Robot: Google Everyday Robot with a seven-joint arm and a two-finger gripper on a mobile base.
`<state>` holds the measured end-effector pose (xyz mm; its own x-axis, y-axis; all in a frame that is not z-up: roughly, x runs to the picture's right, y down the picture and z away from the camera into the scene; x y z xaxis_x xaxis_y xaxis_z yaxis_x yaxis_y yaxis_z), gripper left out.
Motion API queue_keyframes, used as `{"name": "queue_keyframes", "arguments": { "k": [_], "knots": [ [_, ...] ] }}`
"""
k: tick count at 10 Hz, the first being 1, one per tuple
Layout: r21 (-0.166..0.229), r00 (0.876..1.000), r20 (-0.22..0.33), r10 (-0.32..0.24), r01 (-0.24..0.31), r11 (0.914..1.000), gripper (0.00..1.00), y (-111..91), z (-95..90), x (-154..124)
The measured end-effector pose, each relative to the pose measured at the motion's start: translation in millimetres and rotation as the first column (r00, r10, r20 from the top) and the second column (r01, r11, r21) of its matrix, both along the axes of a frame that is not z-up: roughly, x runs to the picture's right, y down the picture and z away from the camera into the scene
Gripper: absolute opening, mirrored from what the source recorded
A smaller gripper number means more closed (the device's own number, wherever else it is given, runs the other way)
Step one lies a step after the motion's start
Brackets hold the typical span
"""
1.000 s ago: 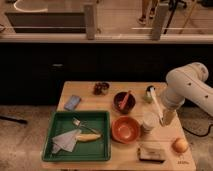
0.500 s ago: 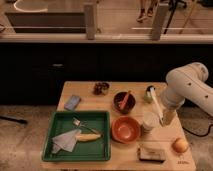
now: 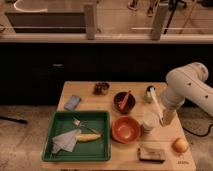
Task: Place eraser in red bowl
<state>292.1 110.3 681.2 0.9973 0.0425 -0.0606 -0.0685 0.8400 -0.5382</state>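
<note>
Eraser: small rectangular block (image 3: 152, 152) with a pale cream top and a dark base, lying flat near the front edge of the table, right of centre.
Eraser's neighbours: the round yellowish fruit (image 3: 180, 145) sits just to its right; the wide, shallow orange-red round bowl (image 3: 125, 130) is close behind it to the left, not touching it.
Red bowl: upright on the light wooden table (image 3: 86, 99), nothing visible inside, just beside the right rim of the green tray.
Gripper: the two-finger claw (image 3: 164, 119) hangs over the right part of the table, pointing down, just right of the white cup (image 3: 148, 121) and behind the eraser.
Claw state: fingers apart, nothing between them.
Arm: thick white arm (image 3: 187, 87) reaching in from the right edge and bending down toward the table.
Maroon bowl: smaller dark bowl (image 3: 119, 106) behind the red one, with an orange stick (image 3: 126, 97) leaning in it.
Green tray: rectangular plastic tray (image 3: 97, 149) on the left front, holding a yellow banana (image 3: 89, 136), a fork (image 3: 80, 122) and a crumpled pale grey-blue napkin (image 3: 64, 141).
Blue item: small flat blue object (image 3: 72, 102) behind the tray, on the left.
Dark item: small dark container (image 3: 101, 88) near the table's back edge; contents unclear.
Green-and-white item: small object (image 3: 150, 93) at the back right, near the arm; its kind cannot be told.
</note>
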Motion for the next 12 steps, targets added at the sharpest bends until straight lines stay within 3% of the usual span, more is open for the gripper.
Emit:
{"name": "queue_keyframes", "arguments": {
  "k": [3,7,9,12],
  "knots": [
    [-0.001,1.0,0.0,-0.001,0.001,1.0,0.8,0.8,-0.2,-0.2],
    [-0.012,0.999,0.033,-0.026,0.026,0.9996,0.8,21.6,-11.4,-23.1],
    [-0.001,0.999,0.035,-0.015,0.015,0.9999,0.8,29.2,-14.5,-29.8],
    [0.048,0.999,0.007,0.036,-0.036,0.9982,0.8,48.9,-29.1,-36.3]
  ]
}}
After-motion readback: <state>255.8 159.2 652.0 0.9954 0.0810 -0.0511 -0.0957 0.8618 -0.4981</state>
